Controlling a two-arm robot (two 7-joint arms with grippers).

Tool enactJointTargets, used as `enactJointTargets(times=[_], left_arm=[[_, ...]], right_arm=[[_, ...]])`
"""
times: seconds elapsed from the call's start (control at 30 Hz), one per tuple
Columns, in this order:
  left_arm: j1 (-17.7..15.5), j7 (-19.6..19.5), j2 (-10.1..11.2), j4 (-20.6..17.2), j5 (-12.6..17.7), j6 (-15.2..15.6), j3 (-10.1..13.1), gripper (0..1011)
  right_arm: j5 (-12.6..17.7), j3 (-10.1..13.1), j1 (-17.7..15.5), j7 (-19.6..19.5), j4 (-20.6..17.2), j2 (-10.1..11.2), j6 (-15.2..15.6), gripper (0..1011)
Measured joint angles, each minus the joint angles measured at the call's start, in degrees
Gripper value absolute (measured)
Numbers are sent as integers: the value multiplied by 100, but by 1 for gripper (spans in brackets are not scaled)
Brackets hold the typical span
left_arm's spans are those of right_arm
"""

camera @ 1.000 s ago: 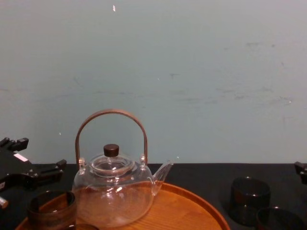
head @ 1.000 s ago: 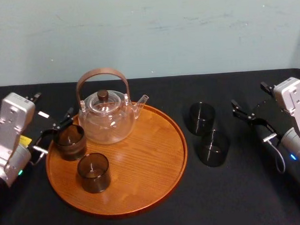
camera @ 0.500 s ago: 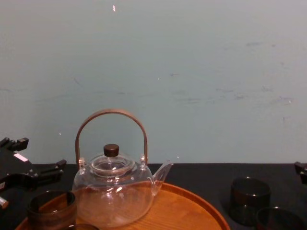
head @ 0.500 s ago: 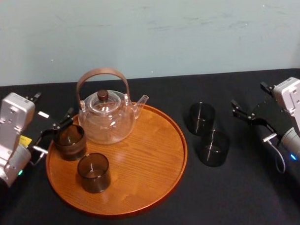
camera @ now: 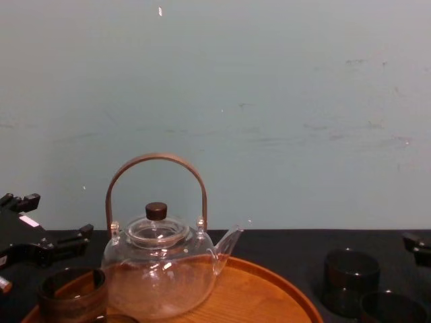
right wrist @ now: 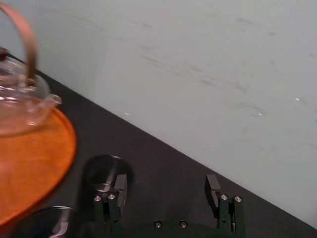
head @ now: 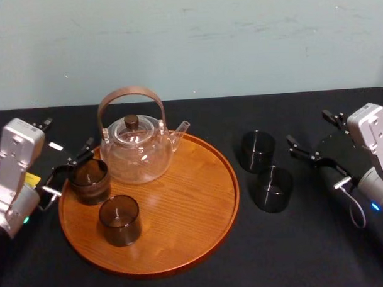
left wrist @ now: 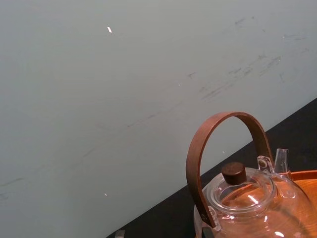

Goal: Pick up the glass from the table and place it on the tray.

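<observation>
Two dark smoky glasses stand on the black table right of the tray: a far glass [head: 258,150] and a near glass [head: 272,188]. The round wooden tray [head: 194,225] carries a glass teapot [head: 135,145] and two more dark glasses [head: 89,181] [head: 119,220]. My right gripper [head: 309,130] hovers open just right of the table glasses, with nothing between its fingers. In the right wrist view the far glass [right wrist: 106,171] shows beside one finger [right wrist: 119,191]. My left gripper [head: 68,134] rests open at the tray's left edge.
The pale wall runs close behind the table. Black tabletop lies free in front of the two table glasses and at the far right. The right half of the tray [camera: 269,296] is bare wood. The teapot handle [left wrist: 223,129] rises high.
My right gripper has moved left, closer to the two glasses on the table. The left arm and all the glasses stay where they were.
</observation>
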Motion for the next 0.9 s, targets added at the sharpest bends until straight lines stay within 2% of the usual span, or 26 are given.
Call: enactJointTargets(times=[0.2, 0.5, 0.9], left_arm=[[0, 0, 0, 0, 0, 0, 0, 1001], [0, 0, 0, 0, 0, 0, 0, 1001], [0, 0, 0, 0, 0, 0, 0, 1001]], right_arm=[[199, 121, -430, 305, -616, 183, 42, 1002], [351, 215, -1018, 555, -1283, 313, 55, 1002], [453, 327, -1427, 762, -1530, 251, 48, 1002]])
